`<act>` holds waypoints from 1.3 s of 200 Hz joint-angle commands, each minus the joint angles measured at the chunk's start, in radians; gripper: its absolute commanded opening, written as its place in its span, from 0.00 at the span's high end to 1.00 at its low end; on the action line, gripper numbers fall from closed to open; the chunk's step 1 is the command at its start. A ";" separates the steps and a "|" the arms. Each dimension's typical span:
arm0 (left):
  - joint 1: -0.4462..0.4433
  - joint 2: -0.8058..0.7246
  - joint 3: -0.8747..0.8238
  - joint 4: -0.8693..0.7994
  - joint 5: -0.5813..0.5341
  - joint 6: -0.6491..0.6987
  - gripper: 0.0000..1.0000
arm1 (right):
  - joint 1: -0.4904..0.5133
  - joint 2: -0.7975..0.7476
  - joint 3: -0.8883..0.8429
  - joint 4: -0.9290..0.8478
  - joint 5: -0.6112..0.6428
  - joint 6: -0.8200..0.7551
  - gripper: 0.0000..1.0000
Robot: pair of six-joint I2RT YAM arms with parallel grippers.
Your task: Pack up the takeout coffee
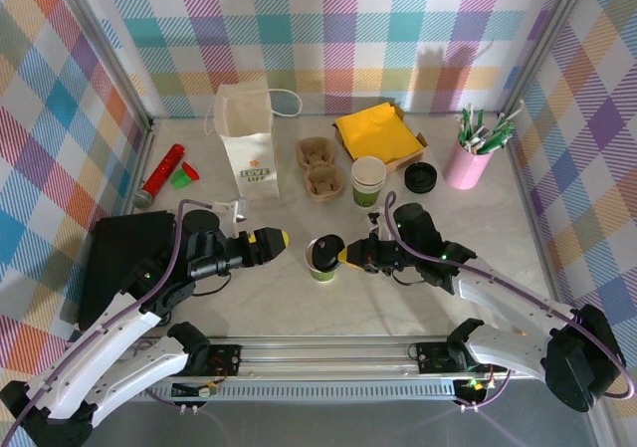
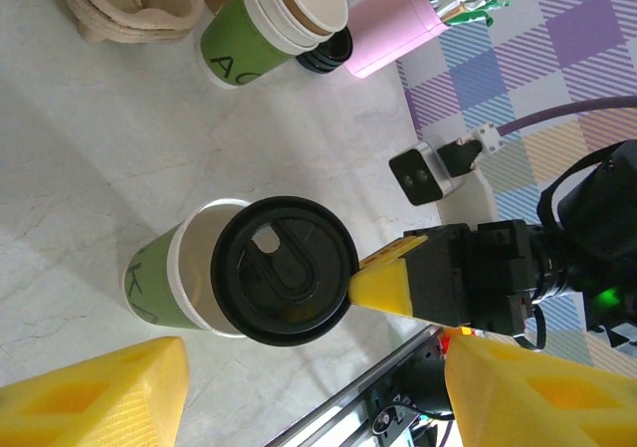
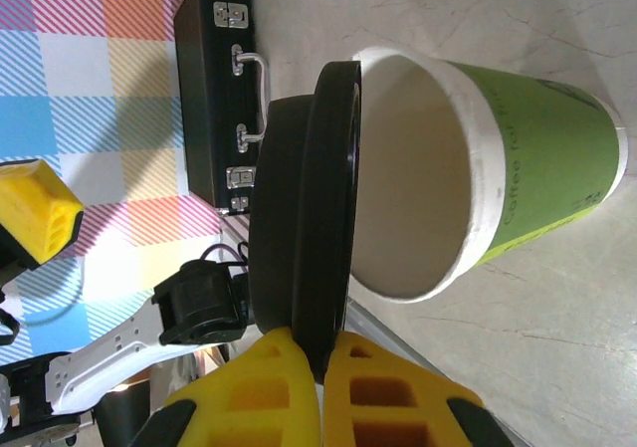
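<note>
Takeout coffee cup (image 1: 323, 267) upright on the table (image 1: 284, 303), near its front edge, with the black lid (image 3: 307, 198) tilted over the open mouth, not seated. Lid pinched at its rim by the clenched right end effector (image 3: 320, 352); left end effector (image 1: 279, 238) released, just beside the cup. Could seat crooked under an uneven press, or tip the light, unbraced cup. Thin paper wall, rolled white rim, rigid glossy plastic disc, smooth marbled table.
</note>
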 commanded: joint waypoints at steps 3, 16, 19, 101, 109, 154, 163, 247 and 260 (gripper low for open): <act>0.002 0.002 -0.009 0.029 0.016 -0.009 0.31 | -0.007 0.014 -0.015 0.055 -0.029 -0.002 1.00; 0.002 0.004 -0.008 0.028 0.016 -0.009 0.31 | -0.008 0.020 -0.018 0.057 -0.030 -0.003 1.00; 0.002 0.005 -0.007 0.026 0.016 -0.009 0.31 | -0.008 0.022 -0.020 0.058 -0.030 -0.004 1.00; 0.002 0.032 -0.002 0.033 0.017 -0.009 0.32 | -0.011 0.075 -0.018 0.058 -0.034 -0.007 0.92; 0.002 0.035 -0.002 0.032 0.018 -0.009 0.32 | -0.013 0.078 -0.019 0.058 -0.034 -0.008 0.91; 0.002 0.047 0.004 0.033 0.019 -0.006 0.32 | -0.013 0.094 -0.015 0.049 -0.030 -0.015 0.86; 0.002 0.049 0.004 0.034 0.018 -0.006 0.32 | -0.013 0.098 -0.013 0.047 -0.030 -0.017 0.85; 0.002 0.071 0.001 0.036 0.020 -0.007 0.32 | -0.014 0.116 -0.016 0.043 -0.034 -0.021 0.82; 0.002 0.070 -0.002 0.038 0.022 -0.007 0.32 | -0.014 0.116 -0.018 0.043 -0.034 -0.022 0.82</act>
